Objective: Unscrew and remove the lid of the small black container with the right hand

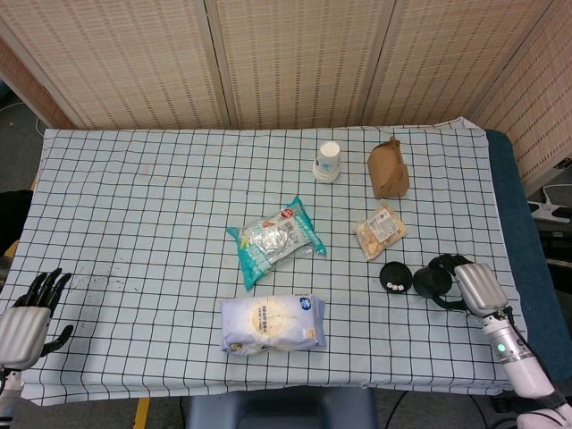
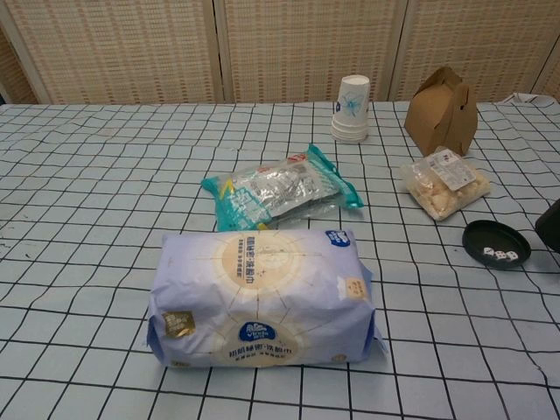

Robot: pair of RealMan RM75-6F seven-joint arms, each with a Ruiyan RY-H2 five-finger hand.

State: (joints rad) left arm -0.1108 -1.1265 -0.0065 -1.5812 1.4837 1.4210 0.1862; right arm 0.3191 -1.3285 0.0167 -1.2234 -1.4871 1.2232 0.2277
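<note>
At the near left edge of the checked tablecloth (image 1: 134, 206), the left hand (image 1: 27, 320) is resting with its dark fingers spread apart and nothing in them. Toward the right, the small black container (image 1: 393, 274) is sitting open on the cloth with little white pieces showing inside it, just nearer than the clear snack packet (image 1: 381, 229). Just right of it, the right hand (image 1: 465, 286) is curling its fingers around the black lid (image 1: 431, 281), holding it beside the container.
</note>
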